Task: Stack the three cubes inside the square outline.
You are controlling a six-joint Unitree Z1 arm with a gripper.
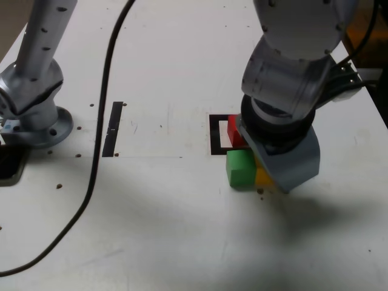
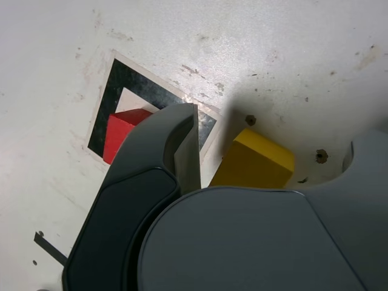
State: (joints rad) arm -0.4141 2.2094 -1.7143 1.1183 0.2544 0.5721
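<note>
Wrist view: I saw the yellow cube [image 2: 254,162] lying between the two fingers of the end effector [image 2: 273,160], the near finger [image 2: 182,142] on one side and the other finger's edge on the far side.
End effector state: it was spread apart, gripping nothing; I saw a gap between the yellow cube and each finger.
Key relation: the yellow cube sat directly under the end effector [image 1: 267,173], so I judged the coming move to be a short descent and a closing of the fingers, not a sideways reach.
Red cube: the red cube [image 2: 124,132] rested on the square outline [image 2: 118,91], overlapping its tape edge, just beyond the near finger.
Exterior view: the green cube [image 1: 240,167] lay outside the square outline [image 1: 215,133], just beside the yellow cube [image 1: 263,177] and close to the red cube [image 1: 235,132].
Arm pose: the wrist pointed steeply down at the counter [image 1: 182,230], hanging low over the cluster and hiding part of it.
Risk, as I judged it: the near finger stood close to the red cube and could nudge it.
</note>
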